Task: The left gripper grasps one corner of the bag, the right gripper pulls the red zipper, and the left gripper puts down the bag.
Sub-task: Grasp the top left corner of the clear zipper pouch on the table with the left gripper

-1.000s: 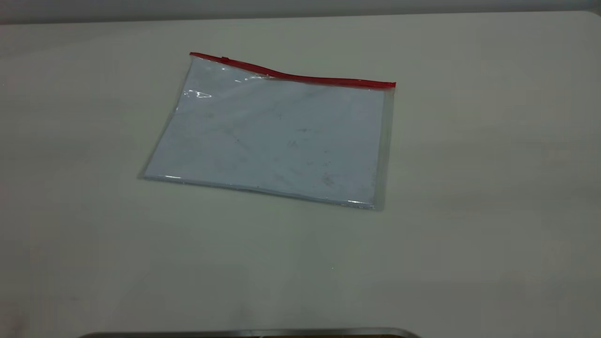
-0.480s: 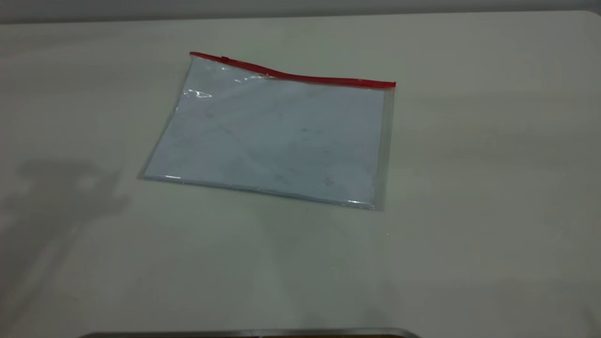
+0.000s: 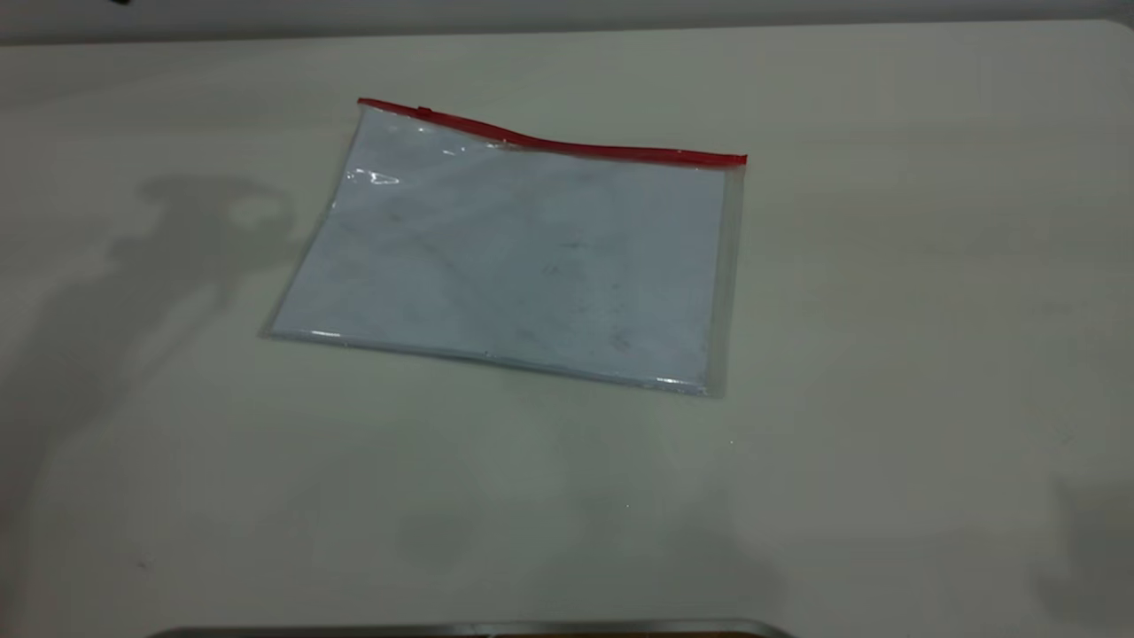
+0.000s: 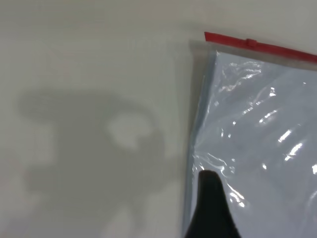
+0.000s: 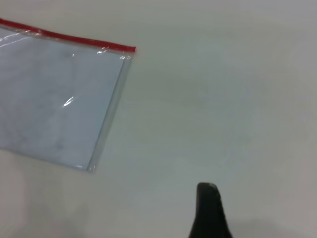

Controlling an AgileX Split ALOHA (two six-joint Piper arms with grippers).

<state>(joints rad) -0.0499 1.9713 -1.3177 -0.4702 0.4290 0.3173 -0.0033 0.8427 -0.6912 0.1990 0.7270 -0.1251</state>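
The bag (image 3: 523,257) lies flat on the table, a clear pouch with a bluish-white sheet inside. The red zipper (image 3: 567,146) runs along its far edge, with the slider tab (image 3: 424,112) near the far left corner (image 3: 363,104). Neither gripper shows in the exterior view. In the left wrist view my left gripper (image 4: 212,198) hangs over the bag's (image 4: 257,139) left short edge, apart from the zipper (image 4: 277,48) and its corner (image 4: 208,36). In the right wrist view my right gripper (image 5: 208,208) is over bare table, to the right of the bag (image 5: 54,99) and its zipper (image 5: 69,37).
The pale table (image 3: 886,310) surrounds the bag on all sides. An arm's shadow (image 3: 195,230) falls left of the bag and a fainter one (image 3: 1090,549) at the near right. A metal rim (image 3: 469,629) runs along the near edge.
The shadow at the left has moved farther back and closer to the bag's left edge. A new shadow has appeared at the near right. The bag has not moved.
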